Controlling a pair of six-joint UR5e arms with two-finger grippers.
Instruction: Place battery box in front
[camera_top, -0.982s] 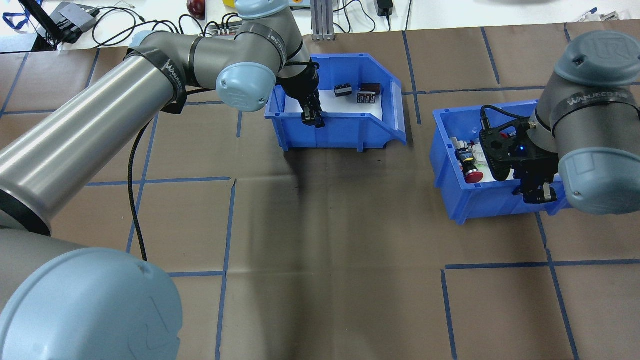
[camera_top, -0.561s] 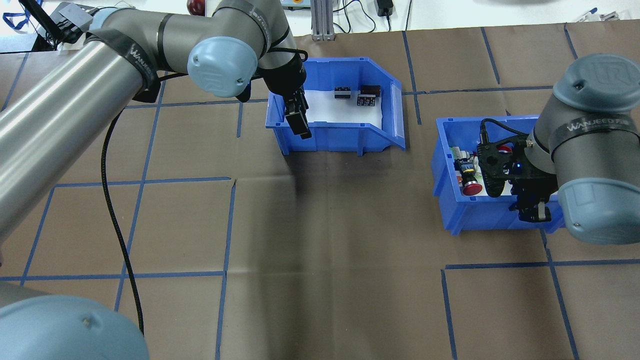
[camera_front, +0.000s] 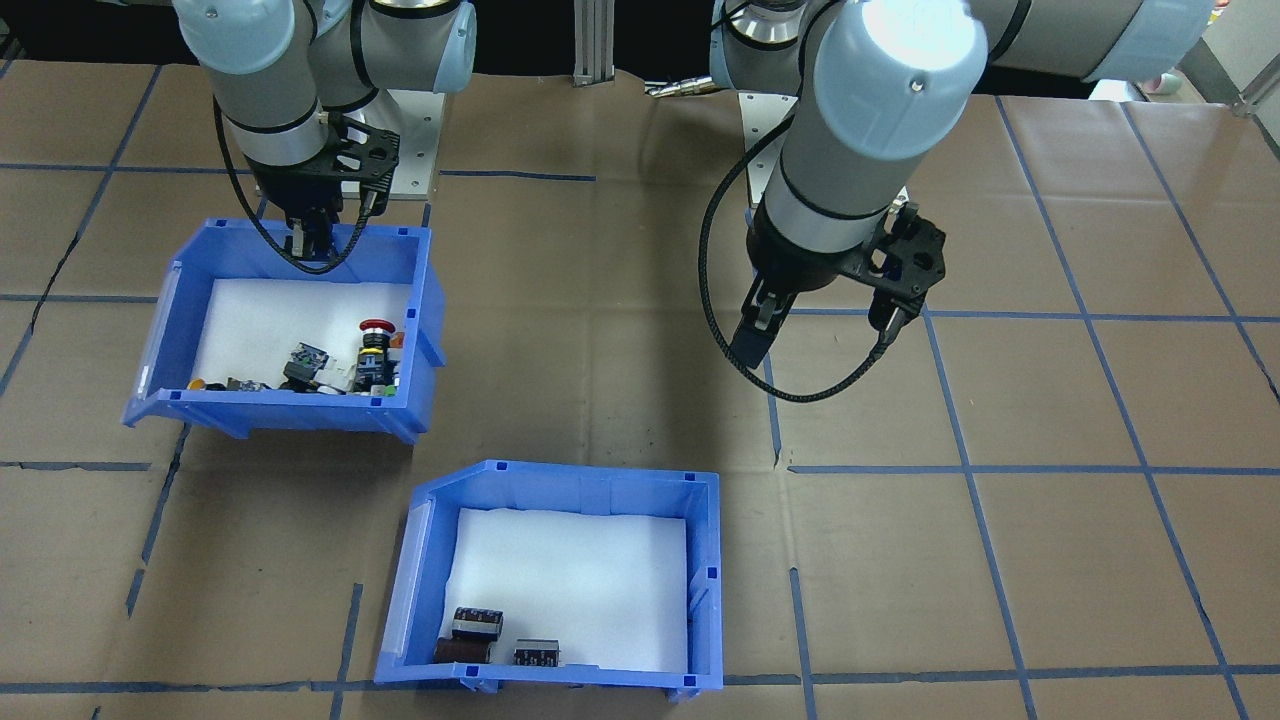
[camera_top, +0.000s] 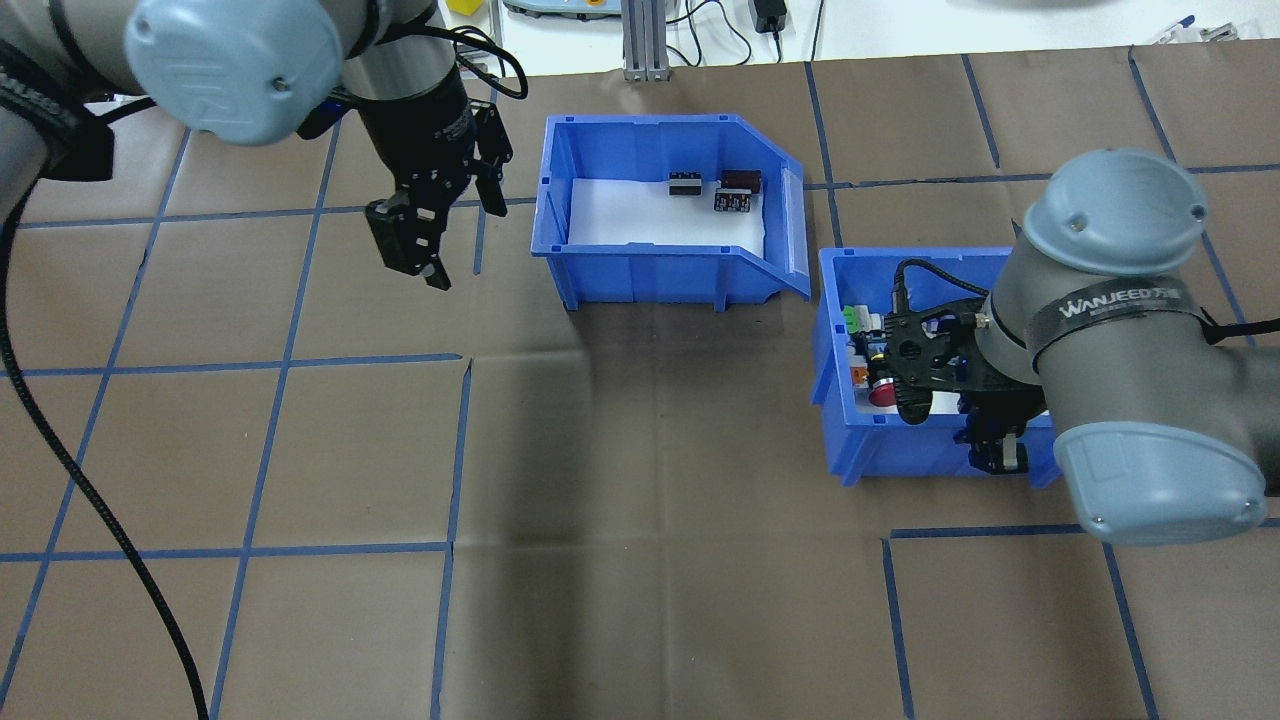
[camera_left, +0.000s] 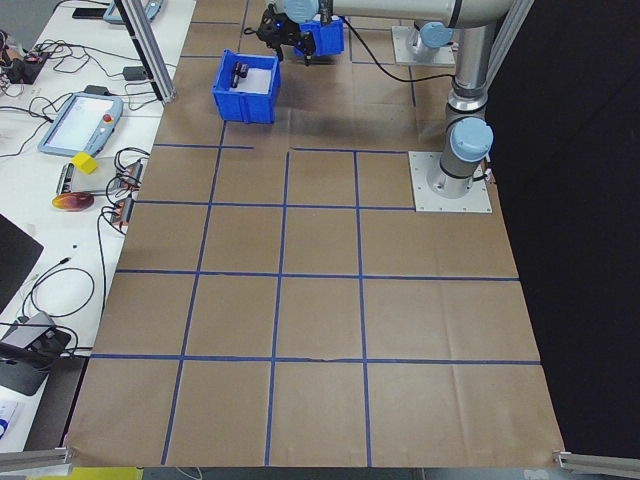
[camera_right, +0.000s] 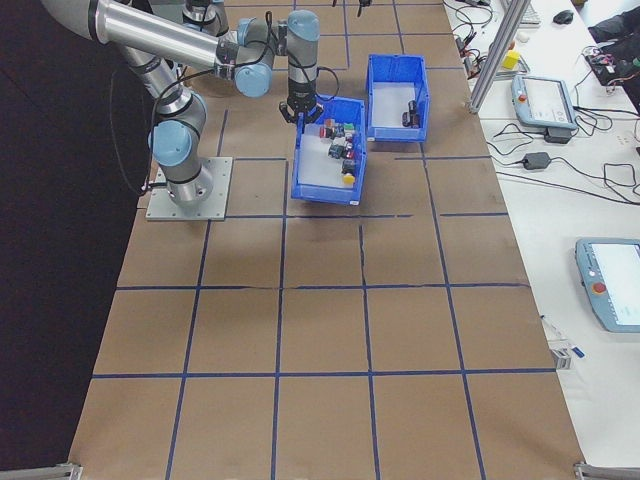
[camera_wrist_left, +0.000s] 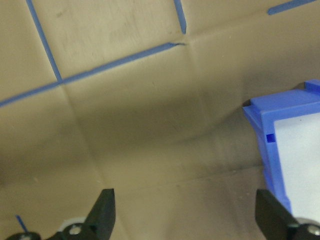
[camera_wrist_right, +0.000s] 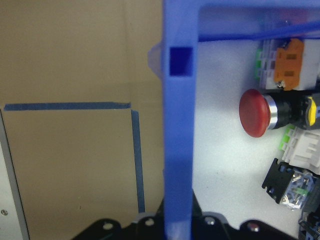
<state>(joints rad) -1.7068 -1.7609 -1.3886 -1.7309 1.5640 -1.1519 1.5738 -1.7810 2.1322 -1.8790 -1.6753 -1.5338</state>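
On the overhead view's left, the left gripper (camera_top: 412, 245) is hovering over the brown desk (camera_top: 640, 480) with jaws spread wide and empty. Just beside it, the blue plastic battery box with white liner (camera_top: 672, 262) is sitting at the far edge. Rightward, the right gripper (camera_top: 995, 455) is clamping its jaws on the near wall of the blue plastic bin of coloured push-buttons (camera_top: 840, 440).
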